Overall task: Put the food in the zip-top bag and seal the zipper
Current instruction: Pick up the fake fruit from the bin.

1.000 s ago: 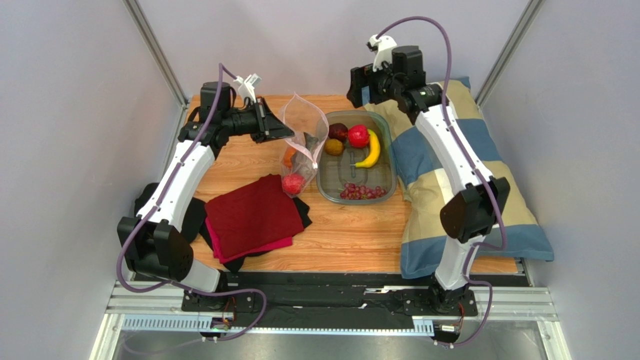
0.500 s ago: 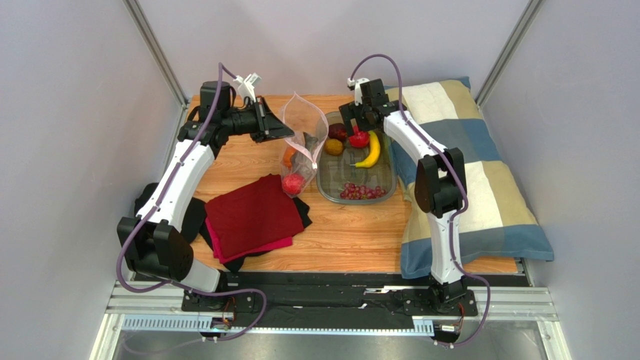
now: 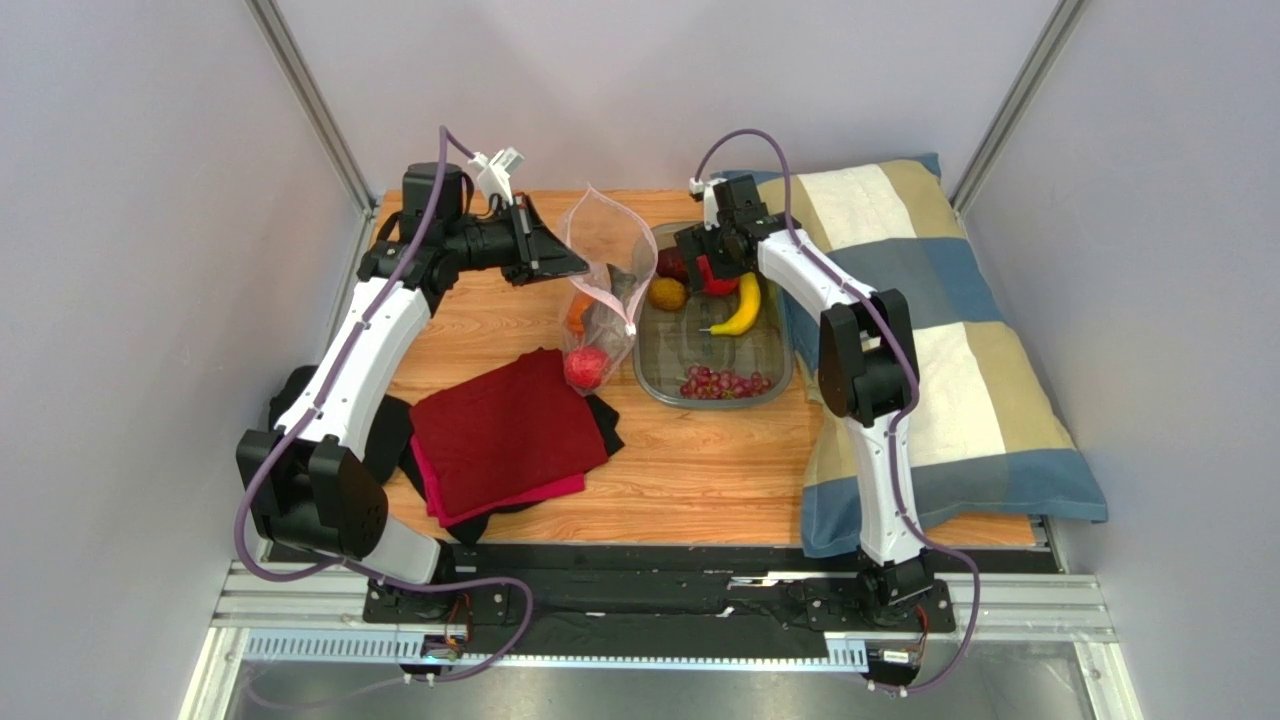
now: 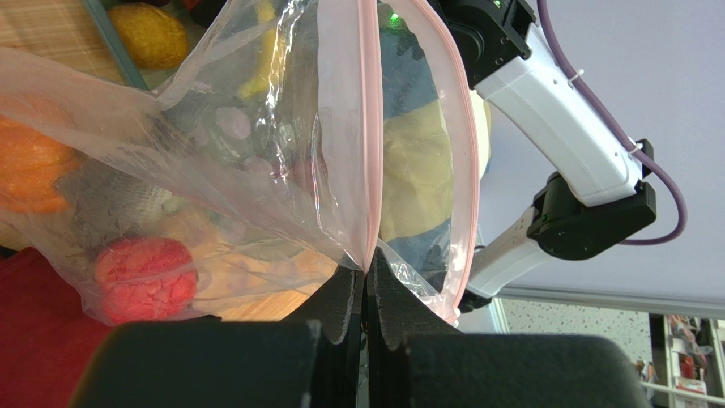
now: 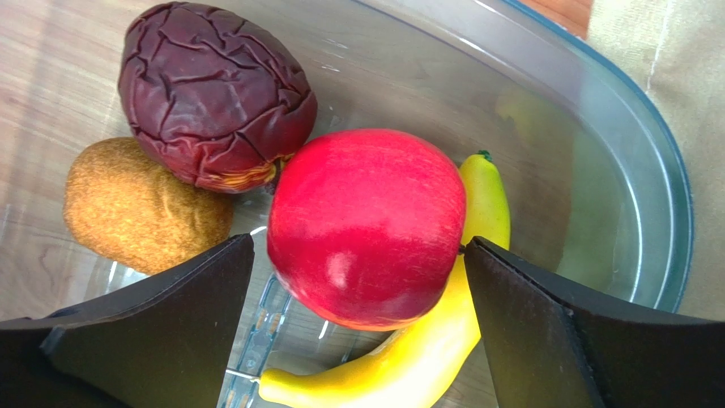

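Note:
My left gripper [image 3: 568, 258] is shut on the edge of the zip-top bag [image 3: 609, 278] and holds its mouth up and open. In the left wrist view the fingers [image 4: 368, 280] pinch the pink zipper [image 4: 368, 127]. The bag [image 4: 213, 170] holds a red strawberry [image 4: 145, 276], an orange pumpkin [image 4: 30, 166] and a grey fish [image 4: 119, 200]. My right gripper [image 3: 706, 273] is open, low in the clear tub [image 3: 774, 308]. Its jaws [image 5: 357, 246] flank the red apple [image 5: 366, 225], which lies on the banana [image 5: 425, 357]. The dark plum [image 5: 213, 93] and a brown-orange fruit [image 5: 140, 204] lie beside it. Purple grapes [image 3: 726, 384] lie at the tub's near end.
Folded red cloth [image 3: 504, 428] on dark cloth lies left of the tub, near the bag's bottom. A striped pillow [image 3: 932, 330] lies along the table's right side, against the tub. Grey walls close in the back and sides.
My right arm has swung down from high at the back into the tub, and its open jaws now sit around the apple. The left gripper and bag have not moved.

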`<state>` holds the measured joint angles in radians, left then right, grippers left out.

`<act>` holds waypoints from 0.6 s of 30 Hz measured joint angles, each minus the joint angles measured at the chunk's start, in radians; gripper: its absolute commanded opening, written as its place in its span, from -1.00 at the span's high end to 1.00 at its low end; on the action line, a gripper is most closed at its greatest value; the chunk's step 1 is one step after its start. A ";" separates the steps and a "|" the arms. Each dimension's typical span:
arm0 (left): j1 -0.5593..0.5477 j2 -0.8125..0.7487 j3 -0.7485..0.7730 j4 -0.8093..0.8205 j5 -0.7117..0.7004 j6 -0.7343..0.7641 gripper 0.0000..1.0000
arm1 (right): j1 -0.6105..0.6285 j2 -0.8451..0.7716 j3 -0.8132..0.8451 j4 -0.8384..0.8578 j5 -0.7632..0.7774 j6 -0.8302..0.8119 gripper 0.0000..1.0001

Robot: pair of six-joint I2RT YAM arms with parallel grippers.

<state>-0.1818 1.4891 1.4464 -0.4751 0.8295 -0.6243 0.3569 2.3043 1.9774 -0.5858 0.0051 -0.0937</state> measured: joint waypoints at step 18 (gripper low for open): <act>0.000 0.001 0.000 -0.008 0.000 0.017 1.00 | -0.011 -0.247 -0.065 -0.061 -0.085 0.018 0.02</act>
<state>-0.1818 1.4902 1.4464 -0.4828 0.8291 -0.6071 0.3462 2.0575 1.9121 -0.6464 -0.0799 -0.0753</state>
